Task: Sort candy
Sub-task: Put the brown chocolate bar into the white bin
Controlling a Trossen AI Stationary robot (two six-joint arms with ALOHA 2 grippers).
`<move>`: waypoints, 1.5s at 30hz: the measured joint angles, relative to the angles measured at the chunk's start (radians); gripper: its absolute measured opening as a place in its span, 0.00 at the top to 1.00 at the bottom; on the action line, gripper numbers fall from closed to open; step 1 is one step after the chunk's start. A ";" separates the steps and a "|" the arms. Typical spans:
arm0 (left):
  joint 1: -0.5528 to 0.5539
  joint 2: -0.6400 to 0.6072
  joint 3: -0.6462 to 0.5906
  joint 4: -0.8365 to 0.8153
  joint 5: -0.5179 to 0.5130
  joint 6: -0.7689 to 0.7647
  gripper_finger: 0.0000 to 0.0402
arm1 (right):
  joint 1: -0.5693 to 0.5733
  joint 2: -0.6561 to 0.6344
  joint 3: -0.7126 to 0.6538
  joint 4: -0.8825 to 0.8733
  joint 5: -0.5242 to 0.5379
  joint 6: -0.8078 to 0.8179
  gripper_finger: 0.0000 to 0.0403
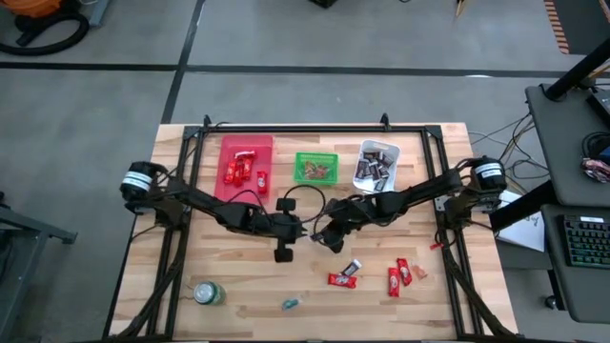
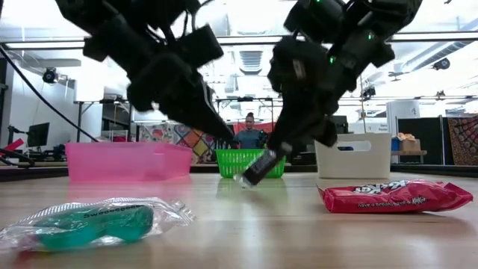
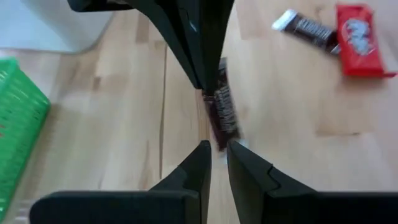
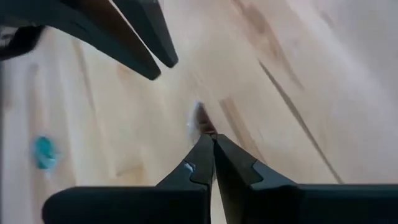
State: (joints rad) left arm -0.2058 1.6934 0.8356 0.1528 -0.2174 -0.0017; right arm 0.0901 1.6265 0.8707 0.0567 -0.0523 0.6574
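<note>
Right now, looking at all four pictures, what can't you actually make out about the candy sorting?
- High view: the right gripper hides whatever it pinches; its own arm covers it.
- Low view: the dark candy in that gripper is blurred, label unreadable.
- Low view: pink tray and white bin walls hide their contents.
- High view: the teal sweet is too small to identify.

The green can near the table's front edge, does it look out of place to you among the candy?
Yes. The green can lies near the left front corner of the table, the one item there that is not a wrapped sweet. It stands apart from the loose candy and belongs to none of the three bins.
</note>
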 joint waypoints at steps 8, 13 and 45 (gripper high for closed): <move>-0.028 -0.149 0.002 -0.022 -0.006 -0.007 0.91 | 0.000 -0.128 0.000 -0.109 0.093 -0.051 0.98; -0.052 -0.189 0.002 -0.037 -0.008 -0.006 0.91 | 0.000 -0.221 0.000 -0.246 0.200 -0.074 0.98; -0.069 -0.188 0.003 0.006 -0.011 0.002 0.91 | -0.344 -0.344 -0.012 -0.770 0.456 -0.072 0.98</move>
State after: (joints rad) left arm -0.2745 1.5059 0.8391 0.1586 -0.2282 0.0007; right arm -0.2538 1.2821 0.8589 -0.7130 0.4033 0.5850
